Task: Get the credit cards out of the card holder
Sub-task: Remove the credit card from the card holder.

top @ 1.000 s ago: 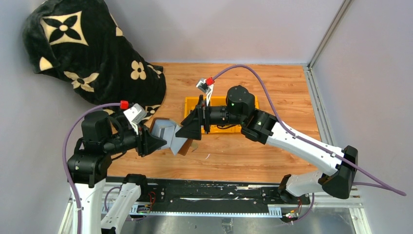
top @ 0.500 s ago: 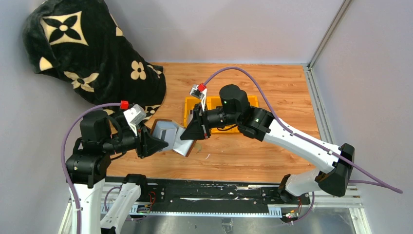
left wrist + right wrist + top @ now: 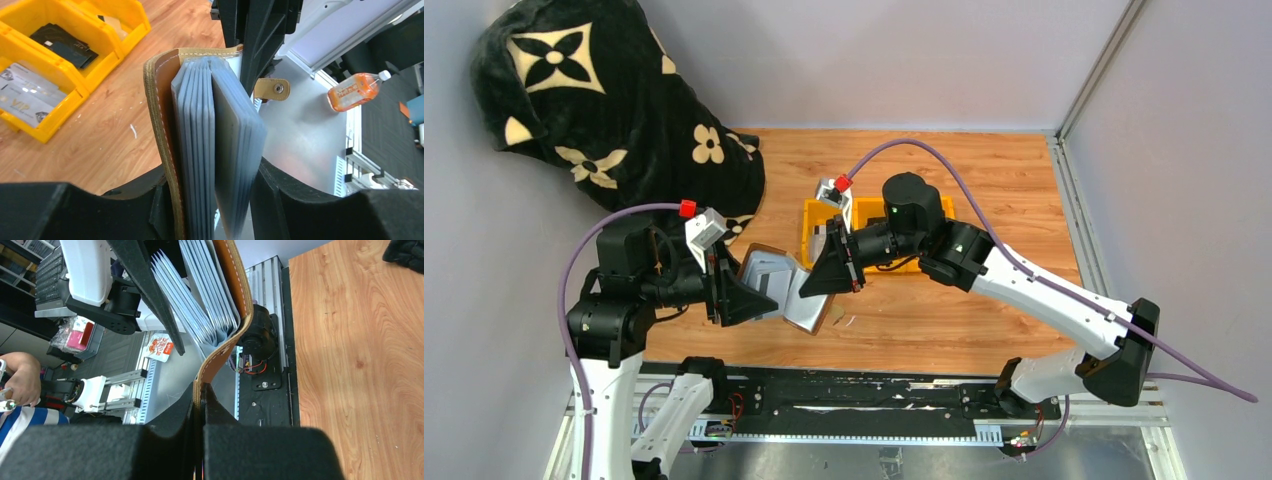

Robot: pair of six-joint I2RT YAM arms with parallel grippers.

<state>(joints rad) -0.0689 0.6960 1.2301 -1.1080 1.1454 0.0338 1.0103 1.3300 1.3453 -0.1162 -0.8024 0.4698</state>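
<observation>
Surface: light wood planks, with grey walls behind and at the right.
Blanket: black plush with cream flower motifs, heaped at the far left corner, its edge on the surface.
Tray: yellow, three compartments, near the surface's middle.
Bottle: orange contents, white cap, on the grey metal surface.
Bystander: bare forearm and striped sleeve at the right wrist view's edge.

We find the card holder between the grippers — left gripper at its left, right gripper at its right — the tray just behind, the blanket far left.
</observation>
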